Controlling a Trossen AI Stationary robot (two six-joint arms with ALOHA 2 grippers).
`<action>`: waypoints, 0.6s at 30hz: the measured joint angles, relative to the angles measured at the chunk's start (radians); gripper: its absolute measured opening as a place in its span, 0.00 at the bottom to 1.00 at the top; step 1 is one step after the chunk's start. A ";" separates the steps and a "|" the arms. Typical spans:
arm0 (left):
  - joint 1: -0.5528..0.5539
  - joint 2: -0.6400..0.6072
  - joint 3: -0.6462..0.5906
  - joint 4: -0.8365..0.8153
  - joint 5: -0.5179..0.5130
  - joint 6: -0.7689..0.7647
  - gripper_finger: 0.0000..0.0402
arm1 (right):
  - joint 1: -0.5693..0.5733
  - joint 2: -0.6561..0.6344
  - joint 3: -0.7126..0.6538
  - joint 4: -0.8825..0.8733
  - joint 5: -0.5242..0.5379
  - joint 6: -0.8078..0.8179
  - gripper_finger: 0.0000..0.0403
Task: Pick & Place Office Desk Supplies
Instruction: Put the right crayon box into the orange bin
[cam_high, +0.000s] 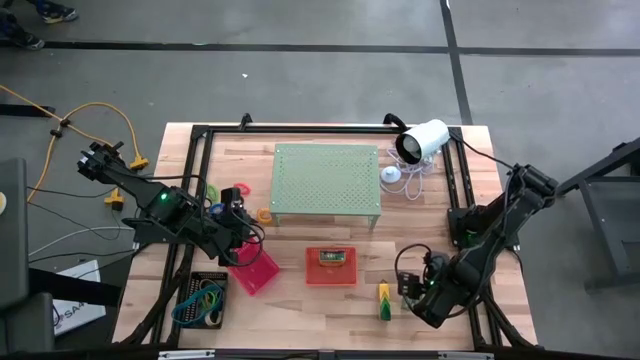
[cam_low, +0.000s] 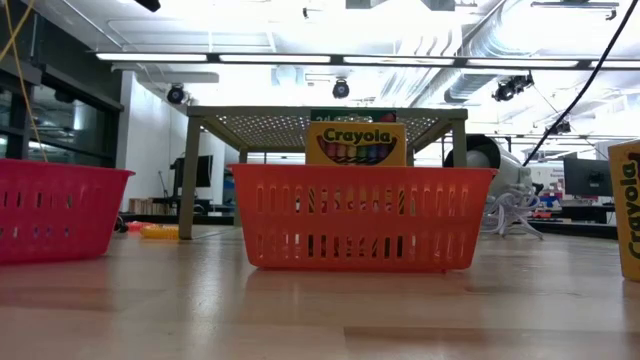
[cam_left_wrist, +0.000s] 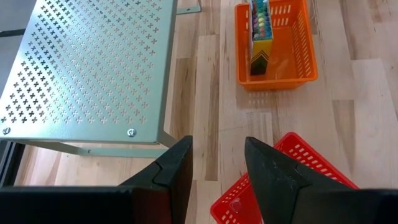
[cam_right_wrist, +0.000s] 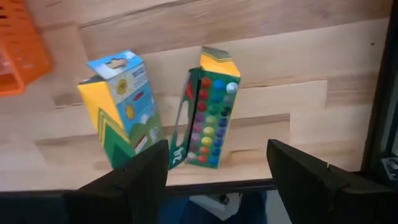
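Two crayon boxes stand on end on the wooden table near its front edge. One is closed, a yellow, green and blue box (cam_right_wrist: 118, 106). The other is an open green box (cam_right_wrist: 208, 115) whose coloured crayon tips show; the pair shows as yellow and green in the high view (cam_high: 384, 300). My right gripper (cam_right_wrist: 214, 174) hangs open just above them, pointing down, its fingers wide apart and clear of both. My left gripper (cam_left_wrist: 217, 171) is open with nothing in it, over a red-pink tray (cam_left_wrist: 280, 180) at the left.
An orange tray (cam_high: 330, 265) at the table's middle holds a Crayola box (cam_low: 355, 143). A pale green perforated stand (cam_high: 326, 180) stands behind it, with a white hollow cylinder on its side at the far right. A black tray (cam_high: 200, 300) with rubber bands sits at the near left.
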 joint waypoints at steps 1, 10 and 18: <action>0.000 0.000 0.000 0.000 0.000 0.000 0.34 | -0.002 0.007 0.000 -0.001 -0.002 0.000 0.64; 0.000 0.000 0.000 0.000 0.000 0.000 0.34 | -0.011 0.044 0.000 0.007 -0.010 0.015 0.64; 0.000 0.000 0.000 0.000 0.000 0.000 0.34 | -0.013 0.045 0.000 0.022 0.009 0.016 0.64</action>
